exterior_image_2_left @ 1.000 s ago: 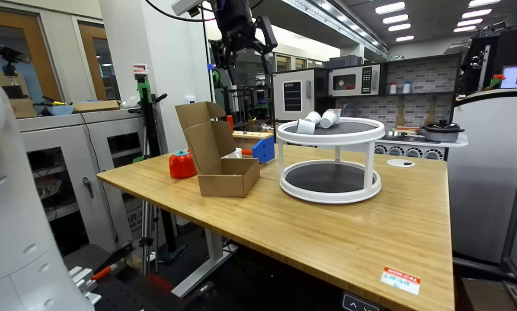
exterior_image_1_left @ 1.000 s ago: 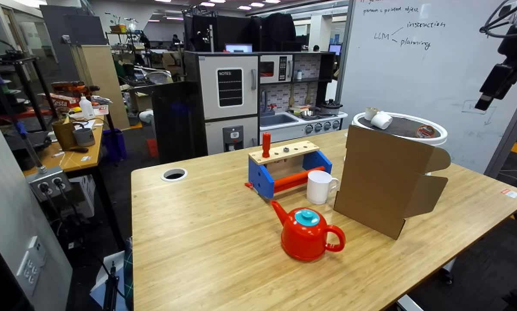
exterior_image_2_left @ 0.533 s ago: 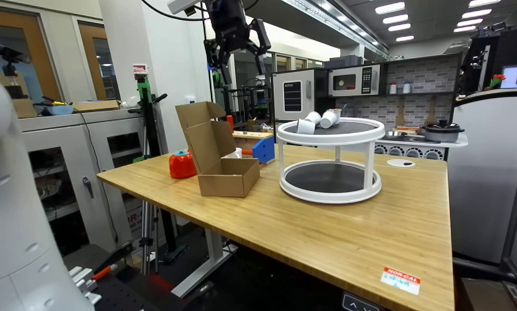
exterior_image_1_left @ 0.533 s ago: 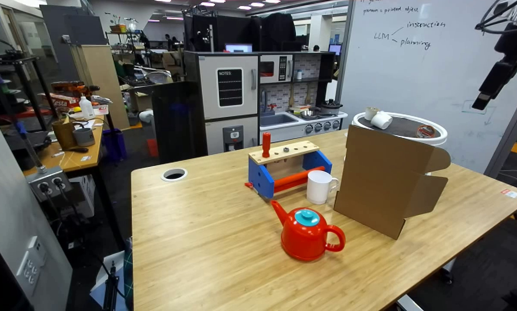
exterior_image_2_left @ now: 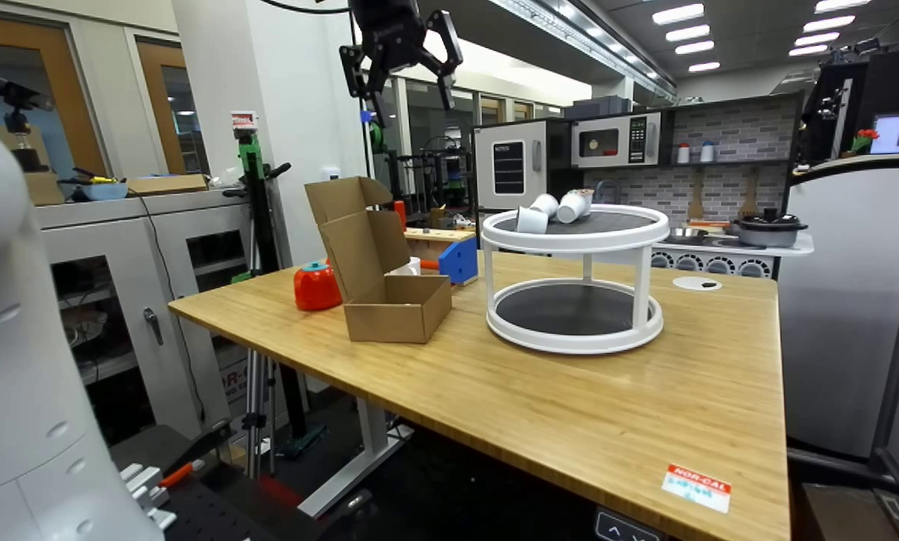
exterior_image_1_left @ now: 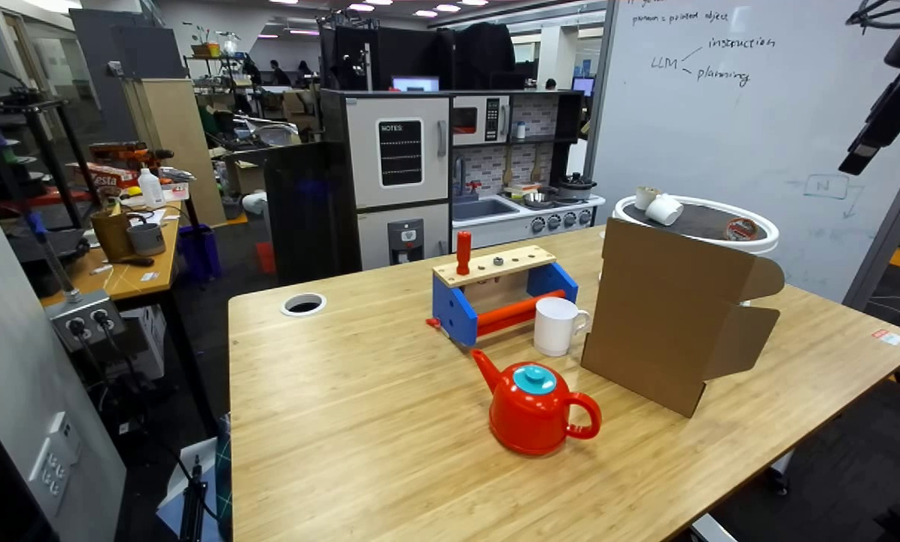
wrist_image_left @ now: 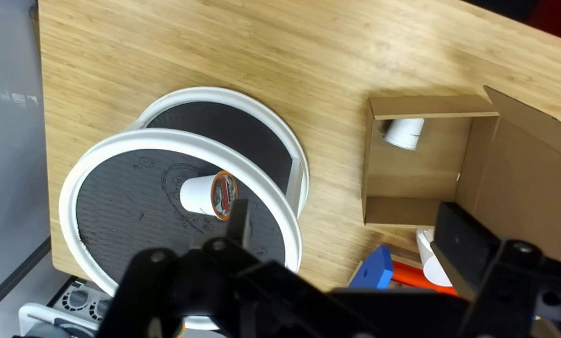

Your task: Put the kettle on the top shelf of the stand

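The red kettle (exterior_image_1_left: pixel 529 418) with a turquoise lid stands upright on the table, spout and side handle showing. In an exterior view the cardboard box half hides the kettle (exterior_image_2_left: pixel 316 289); it is outside the wrist view. I take the stand (exterior_image_2_left: pixel 576 242) to be the white round rack with two dark shelves, on the far side of the box from the kettle. Small white cups lie on its top shelf (wrist_image_left: pixel 121 206). High over the table, my gripper (exterior_image_2_left: pixel 413 109) hangs open and apart from everything. Nothing sits between the fingers of the gripper (wrist_image_left: pixel 351 234) in the wrist view.
An open cardboard box (exterior_image_1_left: pixel 646 316) with a raised lid stands between kettle and stand; a white cup (wrist_image_left: pixel 405 134) lies inside. Beside the box are a white mug (exterior_image_1_left: pixel 554 327) and a blue-and-red toy workbench (exterior_image_1_left: pixel 457 309). A whiteboard (exterior_image_1_left: pixel 721 135) rises behind the stand.
My gripper has risen a little and shifted slightly left in an exterior view, its jaws staying apart. The kettle, box and stand have not moved.
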You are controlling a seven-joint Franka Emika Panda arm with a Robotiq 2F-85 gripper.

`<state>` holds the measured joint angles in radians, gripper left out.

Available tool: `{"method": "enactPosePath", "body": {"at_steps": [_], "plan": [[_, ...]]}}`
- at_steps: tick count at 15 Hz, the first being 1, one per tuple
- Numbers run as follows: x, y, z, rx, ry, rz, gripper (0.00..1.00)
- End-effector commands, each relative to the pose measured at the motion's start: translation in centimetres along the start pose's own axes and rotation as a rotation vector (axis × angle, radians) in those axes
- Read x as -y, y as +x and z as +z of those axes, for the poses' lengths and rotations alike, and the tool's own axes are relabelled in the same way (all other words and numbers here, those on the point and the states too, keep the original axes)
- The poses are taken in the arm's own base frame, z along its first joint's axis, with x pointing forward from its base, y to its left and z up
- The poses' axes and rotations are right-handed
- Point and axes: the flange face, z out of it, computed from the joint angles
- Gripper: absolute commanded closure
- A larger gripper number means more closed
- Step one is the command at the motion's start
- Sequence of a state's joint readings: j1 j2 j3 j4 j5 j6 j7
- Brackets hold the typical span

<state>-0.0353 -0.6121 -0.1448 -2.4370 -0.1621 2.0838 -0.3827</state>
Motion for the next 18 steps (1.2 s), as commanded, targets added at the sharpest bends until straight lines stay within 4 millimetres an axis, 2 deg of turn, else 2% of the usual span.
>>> {"method": "enactPosePath", "body": {"at_steps": [1,3,10,18], "plan": [[0.4,-1.4,-0.8,-0.039,0.029,-0.066,0.00],[1.2,-2.3,-0.7,-0.044,0.039,-0.126,0.00],[5.8,-6.3,1.4,-0.010,0.125,-0.427,0.00],[8.4,-9.6,1.3,0.051,0.214,-0.719,0.00]]}}
